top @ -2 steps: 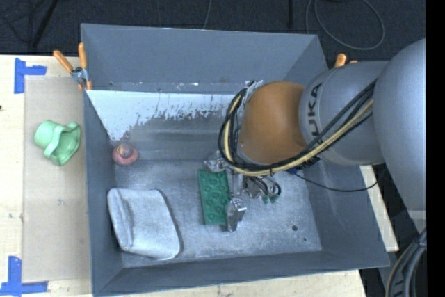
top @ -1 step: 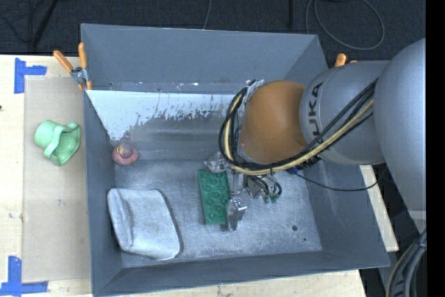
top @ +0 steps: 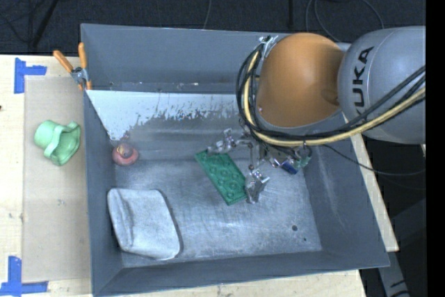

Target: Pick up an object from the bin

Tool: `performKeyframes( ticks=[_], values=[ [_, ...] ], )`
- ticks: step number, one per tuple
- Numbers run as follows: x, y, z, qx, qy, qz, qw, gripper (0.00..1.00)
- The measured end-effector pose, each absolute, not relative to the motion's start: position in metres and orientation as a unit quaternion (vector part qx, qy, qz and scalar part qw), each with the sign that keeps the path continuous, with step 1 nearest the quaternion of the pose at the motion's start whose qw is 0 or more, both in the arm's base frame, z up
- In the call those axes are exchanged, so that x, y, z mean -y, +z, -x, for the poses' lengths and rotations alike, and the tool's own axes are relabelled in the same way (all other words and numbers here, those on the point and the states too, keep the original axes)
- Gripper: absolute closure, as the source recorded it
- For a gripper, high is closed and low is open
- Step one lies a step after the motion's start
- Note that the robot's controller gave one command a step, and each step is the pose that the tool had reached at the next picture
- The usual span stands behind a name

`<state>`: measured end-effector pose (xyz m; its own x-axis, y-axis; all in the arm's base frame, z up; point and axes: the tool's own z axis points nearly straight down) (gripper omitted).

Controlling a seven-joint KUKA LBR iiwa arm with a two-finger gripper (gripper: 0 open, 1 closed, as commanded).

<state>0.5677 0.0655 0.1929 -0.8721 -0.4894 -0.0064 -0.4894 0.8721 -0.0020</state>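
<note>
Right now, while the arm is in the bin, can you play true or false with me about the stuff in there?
1. A green studded plate lies flat near the middle of the bin. True.
2. The grey folded cloth is in the far right corner. False: it lies in the near left corner.
3. The tool is at the green plate's right edge. True.
4. The small pink thing sits on top of the cloth. False: it rests on the bin floor by the left wall, apart from the cloth and farther back.
</note>
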Motion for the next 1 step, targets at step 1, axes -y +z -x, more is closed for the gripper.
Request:
performKeyframes(
  ticks=[1],
  values=[
    [-0.038, 0.2699, -0.5521, -0.908, -0.001, 0.418, 0.002, 1.0]
  ],
)
